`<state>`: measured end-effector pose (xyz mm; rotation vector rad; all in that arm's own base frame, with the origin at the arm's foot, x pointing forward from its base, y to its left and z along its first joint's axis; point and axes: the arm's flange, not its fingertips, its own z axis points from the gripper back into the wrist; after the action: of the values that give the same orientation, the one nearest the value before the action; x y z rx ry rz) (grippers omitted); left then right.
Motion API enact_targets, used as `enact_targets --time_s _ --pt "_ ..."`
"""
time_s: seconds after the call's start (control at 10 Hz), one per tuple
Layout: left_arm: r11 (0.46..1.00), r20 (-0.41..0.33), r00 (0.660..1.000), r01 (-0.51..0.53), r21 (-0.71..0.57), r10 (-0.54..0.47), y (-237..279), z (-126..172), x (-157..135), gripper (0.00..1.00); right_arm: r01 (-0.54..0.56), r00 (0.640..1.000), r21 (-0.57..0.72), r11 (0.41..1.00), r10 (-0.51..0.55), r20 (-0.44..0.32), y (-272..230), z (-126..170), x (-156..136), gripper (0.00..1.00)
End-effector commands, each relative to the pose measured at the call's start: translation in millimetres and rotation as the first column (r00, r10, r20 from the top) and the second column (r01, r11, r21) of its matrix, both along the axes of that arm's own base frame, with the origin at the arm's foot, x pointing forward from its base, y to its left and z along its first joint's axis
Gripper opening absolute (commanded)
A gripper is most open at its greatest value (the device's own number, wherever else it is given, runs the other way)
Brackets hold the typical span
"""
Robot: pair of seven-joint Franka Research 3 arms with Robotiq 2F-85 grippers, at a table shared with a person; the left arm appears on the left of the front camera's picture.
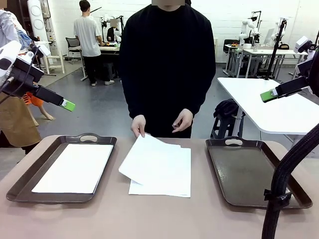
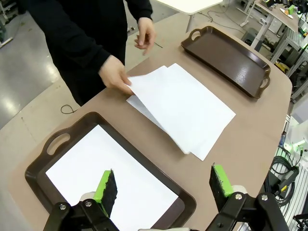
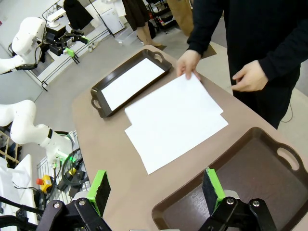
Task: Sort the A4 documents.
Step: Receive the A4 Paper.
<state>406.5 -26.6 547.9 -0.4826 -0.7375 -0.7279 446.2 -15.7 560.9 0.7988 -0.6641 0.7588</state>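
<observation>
Overhead, hand (image 2: pixel 114 73) on A4 documents (image 2: pixel 187 106).

On the tan table (image 1: pixel 159 219) you see two dark brown handled trays, the left tray (image 1: pixel 40 167) and the right tray (image 1: pixel 244 174), well apart. Beyond stand a white table (image 1: pixel 279 109), a black bag (image 1: pixel 227 110) beside it, and a person in a white T-shirt (image 1: pixel 88 35).

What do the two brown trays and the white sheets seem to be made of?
The left tray and right tray: likely moulded plastic, dark brown, slight sheen; rounded rims, cut-out handles. The white sheets: thin matte paper; very thin edges, no gloss, top one held at a corner by the person's hand.
</observation>
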Motion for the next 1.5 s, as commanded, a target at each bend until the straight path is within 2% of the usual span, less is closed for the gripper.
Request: enact_targets --time_s 0.0,1.4 --pt "1.0 0.0 1.0 0.005 0.0 -0.005 0.6 -1.1 -1.9 1.0 -0.005 1.0 0.007 1.0 0.005 0.001 1.1 0.0 -0.6 1.0" --pt "1.0 0.0 1.0 0.005 0.0 -0.005 0.6 -1.1 -1.9 1.0 -0.005 1.0 0.007 1.0 0.005 0.001 1.1 0.0 -0.6 1.0"
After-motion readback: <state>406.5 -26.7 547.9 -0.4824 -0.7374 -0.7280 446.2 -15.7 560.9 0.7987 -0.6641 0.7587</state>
